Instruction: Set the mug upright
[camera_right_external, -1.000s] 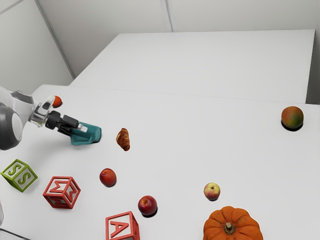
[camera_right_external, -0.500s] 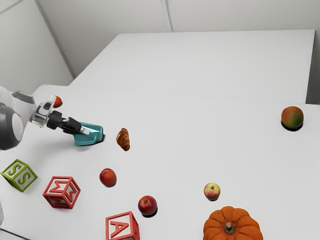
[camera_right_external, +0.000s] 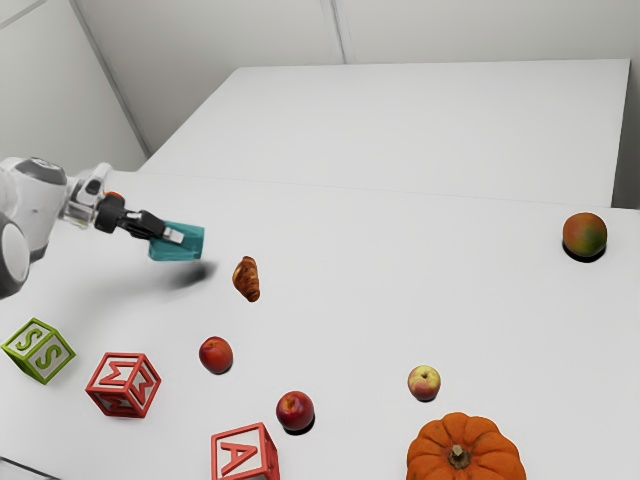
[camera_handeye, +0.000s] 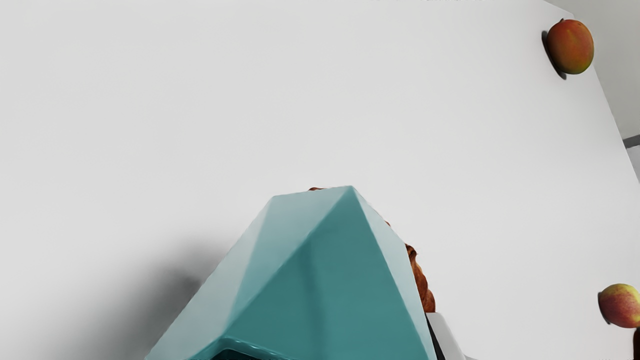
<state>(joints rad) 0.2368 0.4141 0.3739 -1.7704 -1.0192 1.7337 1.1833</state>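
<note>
You have the teal mug (camera_right_external: 184, 252) up in the air, pinched between the two fingers of the black tool (camera_right_external: 175, 237). A soft shadow lies on the white surface (camera_right_external: 400, 250) below it, apart from the mug. The croissant (camera_right_external: 246, 279) rests near that shadow, toward the exterior view's right.

The step in hand looks to be righting the mug while it is held clear. It seems to lie more on its side than on its base, though the tool covers part of it, and I can't be sure which end is the mouth.

Your next move, I judge, is to turn your wrist until the base faces down, then lower the mug until the base sits flat, and only then let go. Setting it down tilted could tip it over.
</note>
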